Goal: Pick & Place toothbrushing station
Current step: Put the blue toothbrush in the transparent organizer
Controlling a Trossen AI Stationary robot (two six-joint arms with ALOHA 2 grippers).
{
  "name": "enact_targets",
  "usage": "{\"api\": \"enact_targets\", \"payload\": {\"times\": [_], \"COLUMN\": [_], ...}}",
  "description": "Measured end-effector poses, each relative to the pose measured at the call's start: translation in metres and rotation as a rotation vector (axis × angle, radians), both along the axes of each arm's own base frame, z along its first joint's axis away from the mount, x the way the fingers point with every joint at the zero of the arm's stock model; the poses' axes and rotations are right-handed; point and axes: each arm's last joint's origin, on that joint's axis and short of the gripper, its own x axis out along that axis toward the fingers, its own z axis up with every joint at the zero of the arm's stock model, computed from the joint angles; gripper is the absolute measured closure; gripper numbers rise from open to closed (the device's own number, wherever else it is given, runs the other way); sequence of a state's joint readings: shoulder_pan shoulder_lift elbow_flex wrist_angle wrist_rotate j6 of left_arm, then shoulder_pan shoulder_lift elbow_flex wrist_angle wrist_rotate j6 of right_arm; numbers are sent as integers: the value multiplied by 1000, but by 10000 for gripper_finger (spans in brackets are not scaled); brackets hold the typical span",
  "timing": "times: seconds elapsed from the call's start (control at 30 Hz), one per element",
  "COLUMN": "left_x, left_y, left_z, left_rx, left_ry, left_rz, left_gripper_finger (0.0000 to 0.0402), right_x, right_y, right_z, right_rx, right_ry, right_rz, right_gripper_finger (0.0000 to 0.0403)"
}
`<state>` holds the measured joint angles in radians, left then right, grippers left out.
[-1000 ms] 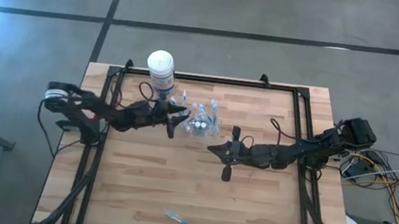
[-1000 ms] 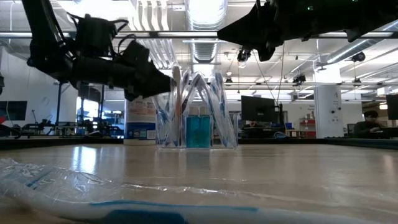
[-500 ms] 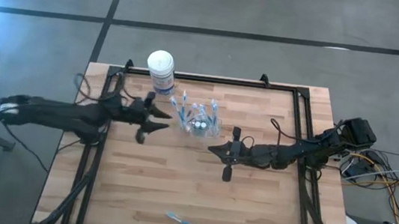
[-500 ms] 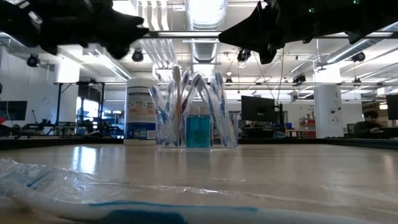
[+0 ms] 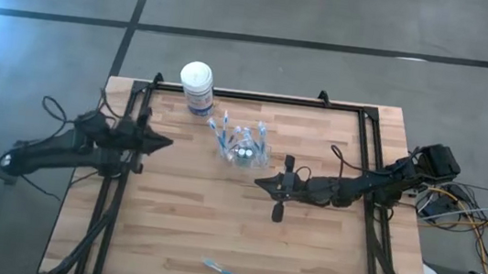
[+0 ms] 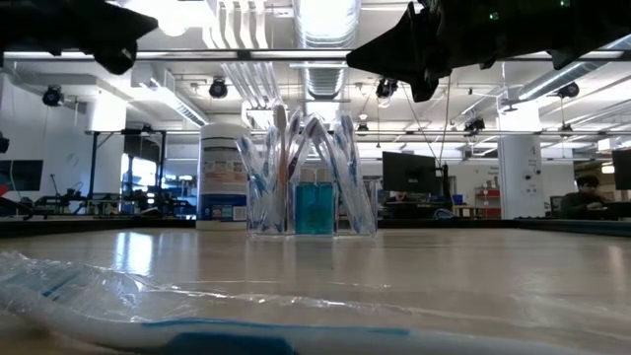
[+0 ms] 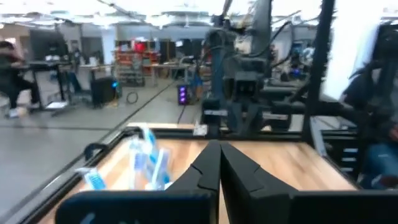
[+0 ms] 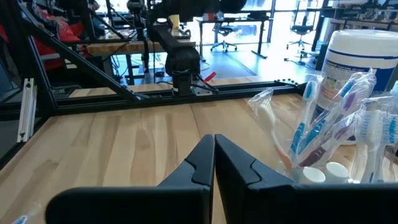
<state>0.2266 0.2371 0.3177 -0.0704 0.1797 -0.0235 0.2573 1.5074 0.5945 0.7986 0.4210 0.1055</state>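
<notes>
The toothbrushing station is a small clear cup (image 5: 241, 148) standing upright on the wooden table, far of its middle. Several blue-and-white toothbrushes (image 6: 308, 168) lean outward from it, and two small white-capped pieces (image 8: 326, 172) show at its base. One more wrapped toothbrush (image 5: 228, 273) lies flat near the table's near edge. My left gripper (image 5: 166, 142) is shut and empty, level above the table's left edge, well left of the cup. My right gripper (image 5: 260, 181) is shut and empty too, level in the air just near-right of the cup.
A white-lidded tub with a blue label (image 5: 197, 86) stands at the far edge, left of the cup. A black frame (image 5: 258, 97) runs along the table's far, left and right sides. Bare wood lies between the cup and the loose toothbrush.
My left gripper has drawn back from the cup's left side toward the table's left edge, rising as it went, and its spread fingers have shut on nothing. The cup and its brushes stand where they were. My right arm has kept still.
</notes>
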Motion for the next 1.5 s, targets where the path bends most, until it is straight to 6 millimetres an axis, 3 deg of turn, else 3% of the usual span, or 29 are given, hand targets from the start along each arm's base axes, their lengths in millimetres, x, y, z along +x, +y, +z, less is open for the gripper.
{"api": "enact_targets", "payload": {"times": [0.33, 0.53, 0.73, 0.93, 1.17, 1.33, 1.5], "left_x": [-10, -12, -9, -9, -10, -10, -10], "left_y": [-3, -3, -3, -3, -4, -4, -5], "left_z": [-21, -36, -50, -51, -50, -51, -53], "left_rx": [-76, -79, -114, -120, -131, -137, -151], "left_ry": [-37, -40, -7, 12, 14, 27, 44], "left_rz": [-24, -24, -23, -22, -68, -68, -74], "left_gripper_finger": [399, 400, 400, 392, 394, 390, 392], "right_x": [0, 0, 2, 10, 21, 34, 57], "right_y": [0, 6, 21, 55, 102, 140, 171], "right_z": [0, -1, -4, 13, 39, 33, 16], "right_rx": [44, 122, 236, 292, 340, 336, 376], "right_ry": [-5, 6, 156, 448, 538, 612, 712], "right_rz": [7, 111, 153, 148, 186, 281, 404], "right_gripper_finger": [394, 394, 394, 394, 382, 331, 272]}}
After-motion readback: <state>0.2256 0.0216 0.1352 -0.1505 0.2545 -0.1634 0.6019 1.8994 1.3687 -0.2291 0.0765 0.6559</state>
